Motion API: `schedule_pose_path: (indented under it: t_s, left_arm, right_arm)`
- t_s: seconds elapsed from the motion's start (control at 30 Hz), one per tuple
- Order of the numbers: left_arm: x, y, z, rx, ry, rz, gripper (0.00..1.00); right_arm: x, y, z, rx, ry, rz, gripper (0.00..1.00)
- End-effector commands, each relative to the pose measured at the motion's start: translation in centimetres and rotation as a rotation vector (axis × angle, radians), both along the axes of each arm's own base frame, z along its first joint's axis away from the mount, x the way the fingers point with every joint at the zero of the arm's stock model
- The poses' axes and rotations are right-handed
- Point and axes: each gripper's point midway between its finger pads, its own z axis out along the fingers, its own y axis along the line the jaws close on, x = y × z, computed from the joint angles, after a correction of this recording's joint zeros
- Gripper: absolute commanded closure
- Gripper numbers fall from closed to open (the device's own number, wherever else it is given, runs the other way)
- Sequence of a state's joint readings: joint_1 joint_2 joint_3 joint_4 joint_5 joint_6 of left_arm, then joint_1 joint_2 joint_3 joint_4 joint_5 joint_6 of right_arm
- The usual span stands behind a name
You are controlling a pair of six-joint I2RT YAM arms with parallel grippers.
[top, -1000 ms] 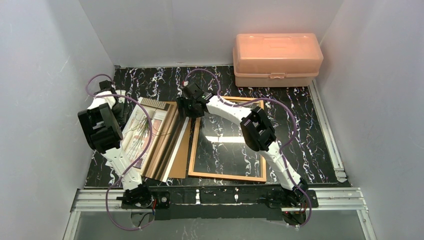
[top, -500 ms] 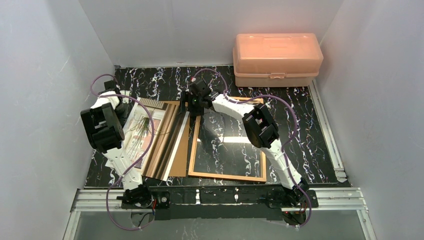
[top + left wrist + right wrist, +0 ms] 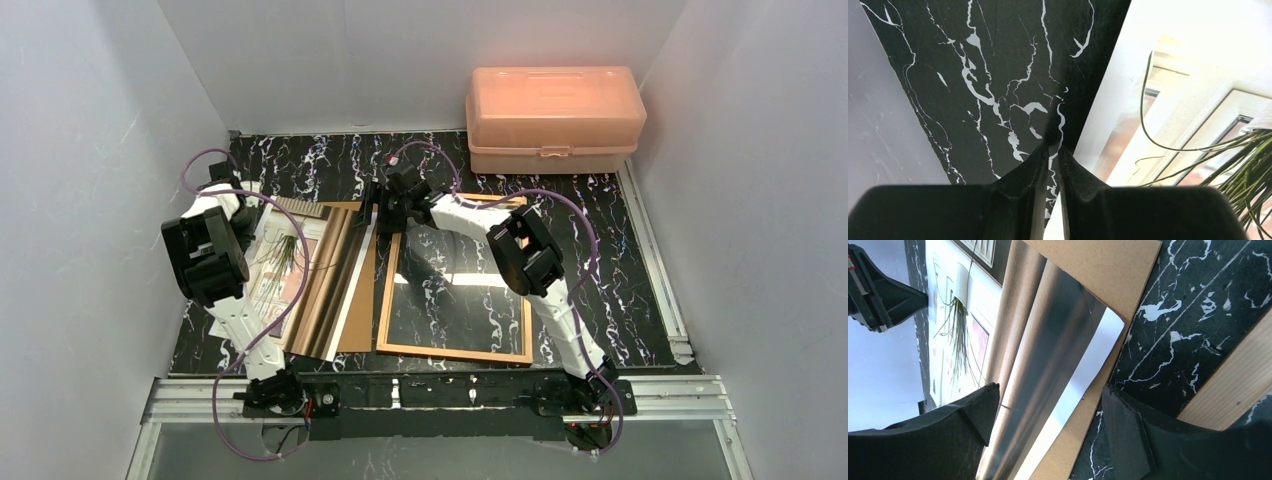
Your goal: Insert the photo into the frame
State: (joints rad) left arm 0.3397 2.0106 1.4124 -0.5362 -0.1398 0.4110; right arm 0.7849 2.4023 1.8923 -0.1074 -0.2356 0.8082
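The photo [image 3: 283, 258] lies flat at the left, its right part on a brown backing board [image 3: 366, 300]. The frame [image 3: 455, 351] lies to their right. My left gripper [image 3: 242, 214] is down at the photo's [image 3: 1168, 115] left edge. In the left wrist view, the left gripper [image 3: 1053, 146] has only a thin slit between its jaws, and white paper shows in that slit. I cannot tell whether the paper is pinched. My right gripper [image 3: 388, 205] hangs open over the far corner of the photo [image 3: 1048, 340] and board [image 3: 1108, 270], holding nothing.
A pink plastic box [image 3: 553, 118] stands at the back right. White walls close in the left, back and right sides. A metal rail [image 3: 655, 250] runs along the table's right edge. The frame's rail [image 3: 1238, 385] passes just right of my right gripper.
The left gripper's jaws have closed to a thin slit at the photo's edge. The right gripper has moved a little toward the far side, still open.
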Motion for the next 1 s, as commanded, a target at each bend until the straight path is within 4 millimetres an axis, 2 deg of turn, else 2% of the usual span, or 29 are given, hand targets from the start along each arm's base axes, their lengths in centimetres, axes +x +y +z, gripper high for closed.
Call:
schedule_pose_path:
  t_s: [0.0, 0.1, 0.3, 0.5, 0.6, 0.67, 0.83, 0.97]
  left_arm:
    - [-3.2, -3.0, -4.4, -0.145, 0.129, -0.019, 0.88]
    - [-3.0, -3.0, -4.1, -0.149, 0.127, -0.024, 0.89]
    - [-1.3, -2.1, -0.9, -0.158, 0.068, -0.03, 0.87]
    - [-0.3, 1.4, 1.1, -0.08, 0.025, -0.005, 0.66]
    - [-0.4, 3.2, 0.8, 0.004, 0.017, 0.006, 0.63]
    - [-0.8, 3.5, 0.2, 0.026, 0.016, 0.008, 0.63]
    - [-2.5, 1.7, -2.3, -0.039, 0.06, 0.0, 0.63]
    - [-3.1, -0.1, -3.4, -0.073, 0.084, -0.027, 0.66]
  right_arm:
    - [0.3, -1.1, 1.1, -0.005, -0.007, -0.026, 0.17]
    - [1.6, -2.4, 0.9, -0.09, -0.057, -0.058, 0.17]
    - [2.3, -3.1, 0.2, -0.136, -0.067, -0.079, 0.17]
    - [1.7, -3.1, -0.6, -0.127, -0.036, -0.073, 0.17]
    - [1.4, -3.2, -0.8, -0.126, -0.022, -0.07, 0.17]
    - [1.2, -3.2, -1.1, -0.129, -0.013, -0.07, 0.17]
    - [0.8, -3.1, -1.8, -0.12, 0.021, -0.073, 0.17]
    - [0.7, -2.9, -1.9, -0.101, 0.033, -0.081, 0.17]
